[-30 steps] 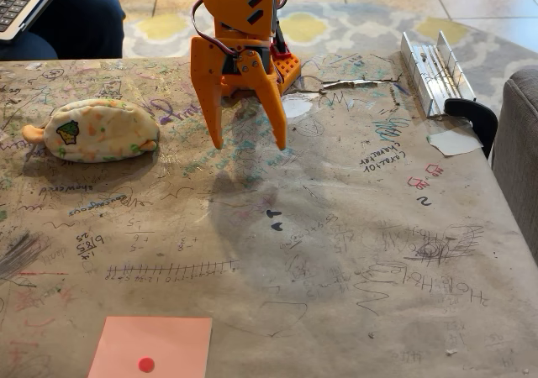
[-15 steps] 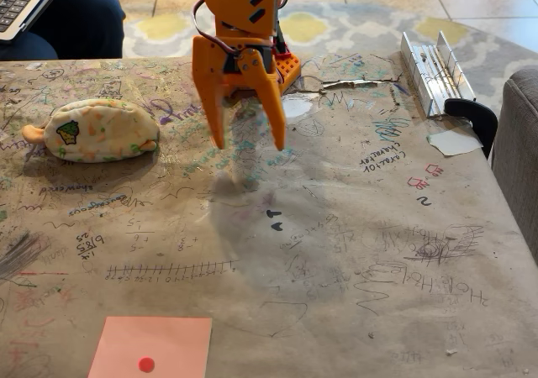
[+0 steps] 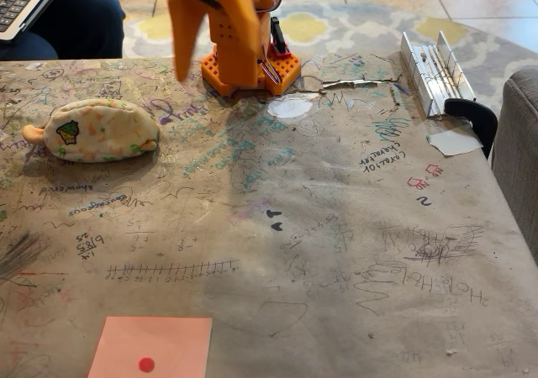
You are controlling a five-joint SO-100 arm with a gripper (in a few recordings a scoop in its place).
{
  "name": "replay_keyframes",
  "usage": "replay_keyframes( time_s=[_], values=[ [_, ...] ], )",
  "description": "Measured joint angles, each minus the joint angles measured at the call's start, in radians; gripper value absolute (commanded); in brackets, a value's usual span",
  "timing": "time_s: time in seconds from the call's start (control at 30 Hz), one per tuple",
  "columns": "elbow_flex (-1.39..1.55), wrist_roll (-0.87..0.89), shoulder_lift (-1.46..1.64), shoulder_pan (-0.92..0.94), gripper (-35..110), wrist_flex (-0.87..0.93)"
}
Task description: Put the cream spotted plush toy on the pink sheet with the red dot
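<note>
The orange claw (image 3: 187, 34) has been swung from mid-desk toward the far edge, presumably to reach the cream spotted plush toy (image 3: 97, 130) lying near the left edge; it is partly open. The pink sheet (image 3: 151, 347) lies at the near edge.

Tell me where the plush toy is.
In the fixed view, the cream spotted plush toy lies on the table's left side, far from the pink sheet at the bottom edge.

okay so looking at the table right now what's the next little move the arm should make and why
Probably swing further left in the fixed view and lower over the cream spotted plush toy. The gripper hangs raised near the table's far edge, holding nothing, while the toy lies untouched at the left, far from the pink sheet with the red dot.
</note>
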Motion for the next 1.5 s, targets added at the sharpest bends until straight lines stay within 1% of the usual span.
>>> replay_keyframes(
  time_s=[0.17, 0.27, 0.37, 0.47, 0.63, 0.77, 1.07, 1.13, 1.37, 1.47, 1.5],
  values=[
    [-0.075, -0.043, -0.311, 0.233, 48, -0.040],
    [-0.075, -0.107, -0.459, 0.364, 49, -0.083],
    [-0.044, -0.198, -0.591, 0.502, 50, -0.179],
    [-0.008, -0.256, -0.680, 0.600, 49, -0.276],
    [0.014, -0.360, -0.770, 0.718, 50, -0.367],
    [0.060, -0.410, -0.802, 0.741, 50, -0.449],
    [0.064, -0.410, -0.983, 0.730, 48, -0.595],
    [0.064, -0.411, -1.014, 0.721, 46, -0.603],
    [0.064, -0.454, -1.022, 0.707, 38, -0.598],
    [0.061, -0.468, -1.037, 0.710, 30, -0.581],
    [0.055, -0.479, -1.049, 0.716, 23, -0.574]
  ],
)
